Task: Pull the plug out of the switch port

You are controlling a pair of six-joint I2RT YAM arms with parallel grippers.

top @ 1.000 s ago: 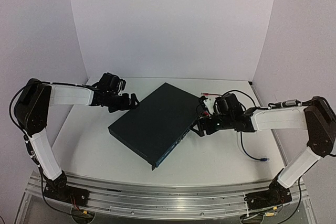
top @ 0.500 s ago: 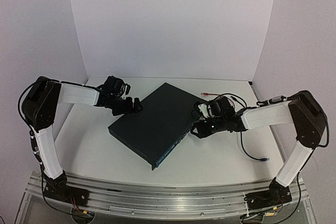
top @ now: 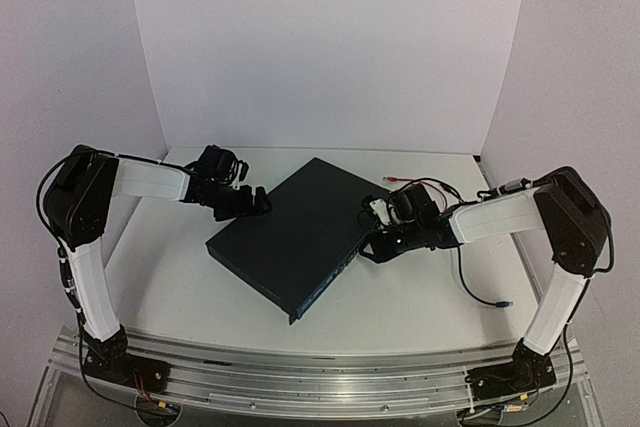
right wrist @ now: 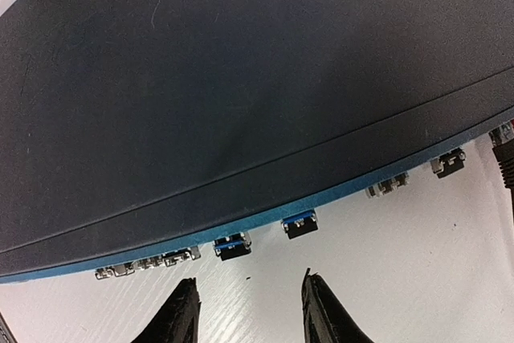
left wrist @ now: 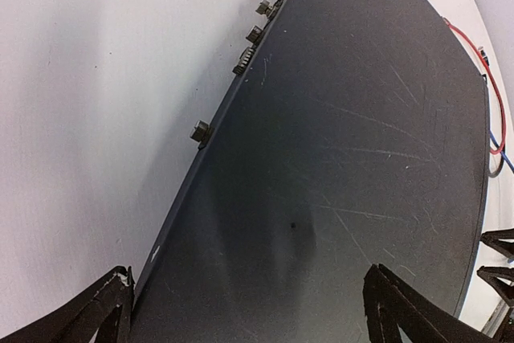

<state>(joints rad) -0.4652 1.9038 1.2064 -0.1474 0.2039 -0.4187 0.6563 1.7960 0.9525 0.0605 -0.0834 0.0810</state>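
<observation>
The switch (top: 300, 232) lay flat approx. in the middle of the desk (top: 420, 297). It was turned diagonal, w/ one corner to the back wall and one to the arm bases. Its top was dark and scratched. The thin blue edge w/ the ports (right wrist: 299, 223) faced the right-near side. In the right wrist view this row showed two blue-rimmed sockets, w/ silver ones on both sides. At the right border of that view a dark ribbed piece (right wrist: 504, 154) sat by the row, cut off by the border. I cannot tell if it was the plug.

The right end effector (right wrist: 249, 279) was low over the desk, just in front of the port edge, pointing at the blue sockets. Its jaws stood partly open w/ a narrow gap, and only white desk showed in it. It held nothing and its fingers (right wrist: 181, 315) were apart from the switch.

The left end effector (left wrist: 247, 272) was at the opposite, far-left side of the switch. Its jaws were wide open, one finger over the desk just beside the switch's edge, the other over the top plate. It gripped nothing. Whether it pressed on the top, I cannot tell.

A red cable (top: 400, 180) lay on the desk near the switch's right corner. A dark cable w/ blue tip (top: 503, 302) lay well apart, on the right.
</observation>
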